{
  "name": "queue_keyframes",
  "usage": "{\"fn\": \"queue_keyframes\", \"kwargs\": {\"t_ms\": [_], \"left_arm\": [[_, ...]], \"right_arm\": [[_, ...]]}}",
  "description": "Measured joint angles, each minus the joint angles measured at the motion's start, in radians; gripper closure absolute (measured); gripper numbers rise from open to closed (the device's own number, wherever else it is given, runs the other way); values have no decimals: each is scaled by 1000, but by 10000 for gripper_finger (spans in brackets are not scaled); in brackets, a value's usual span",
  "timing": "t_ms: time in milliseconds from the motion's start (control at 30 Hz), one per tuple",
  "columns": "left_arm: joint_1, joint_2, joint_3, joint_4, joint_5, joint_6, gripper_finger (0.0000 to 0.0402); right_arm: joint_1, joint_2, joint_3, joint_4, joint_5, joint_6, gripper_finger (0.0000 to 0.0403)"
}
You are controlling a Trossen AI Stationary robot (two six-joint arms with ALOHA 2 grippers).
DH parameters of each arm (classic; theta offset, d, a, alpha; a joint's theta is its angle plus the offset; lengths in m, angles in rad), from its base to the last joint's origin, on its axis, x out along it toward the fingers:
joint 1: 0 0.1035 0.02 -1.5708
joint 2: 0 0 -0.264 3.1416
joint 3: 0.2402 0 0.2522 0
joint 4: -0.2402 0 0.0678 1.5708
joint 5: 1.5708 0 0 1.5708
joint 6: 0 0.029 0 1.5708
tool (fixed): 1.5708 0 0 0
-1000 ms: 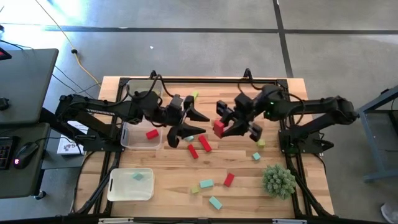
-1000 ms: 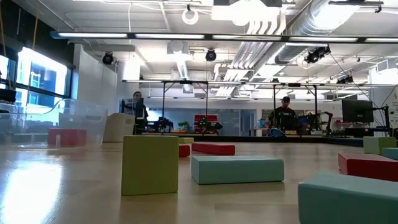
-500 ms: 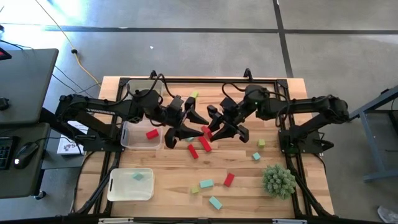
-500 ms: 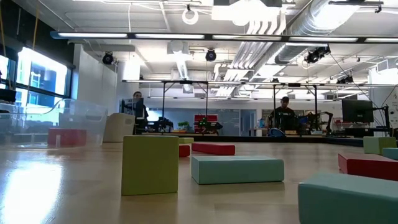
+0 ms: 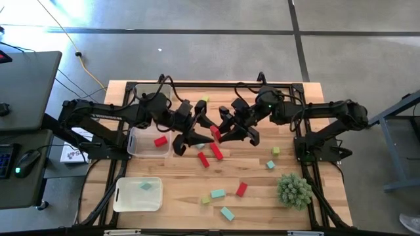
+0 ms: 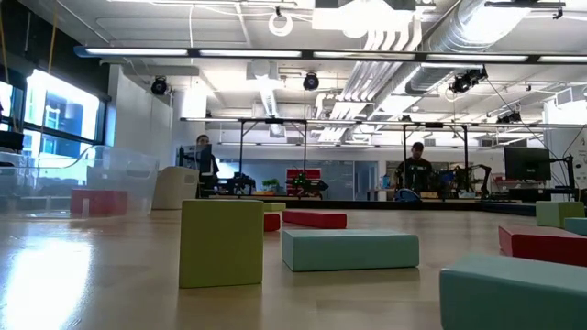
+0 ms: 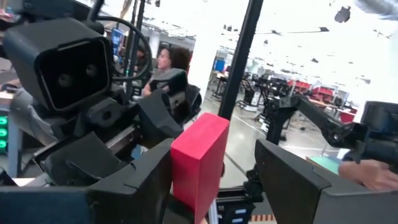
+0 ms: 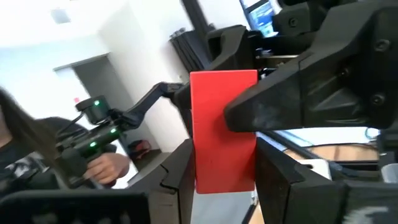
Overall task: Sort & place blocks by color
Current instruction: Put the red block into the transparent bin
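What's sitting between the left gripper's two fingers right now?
A red block, held by the right gripper, stands between the left gripper's open fingers. The left wrist view shows it best.

A wooden worktop [image 5: 177, 187] stands on a grey concrete floor [image 5: 197, 46]; a clear plastic bin [image 5: 147, 152] sits at its back-left corner; a second clear bin [image 5: 131, 200] lies near the front-left corner; a spiky green plant ball [image 5: 293, 190] rests near the front-right corner; a dark desk [image 5: 26, 78] with a computer mouse [image 5: 26, 160] stands off the left edge; in the low view a person [image 6: 418, 170] sits far back in the room.
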Motion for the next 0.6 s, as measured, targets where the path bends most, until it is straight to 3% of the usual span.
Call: {"fn": "queue_keyframes", "kwargs": {"t_ms": [167, 467, 600], "left_arm": [[19, 0, 0, 4, -3, -2, 215], [39, 32, 1, 7, 26, 26, 317], [44, 43, 1, 14, 72, 24, 341]], "right_arm": [[-14, 0, 0, -2, 10, 0, 297], [-28, 0, -1, -9, -24, 0, 297], [-31, -1, -1, -13, -48, 0, 307]]}}
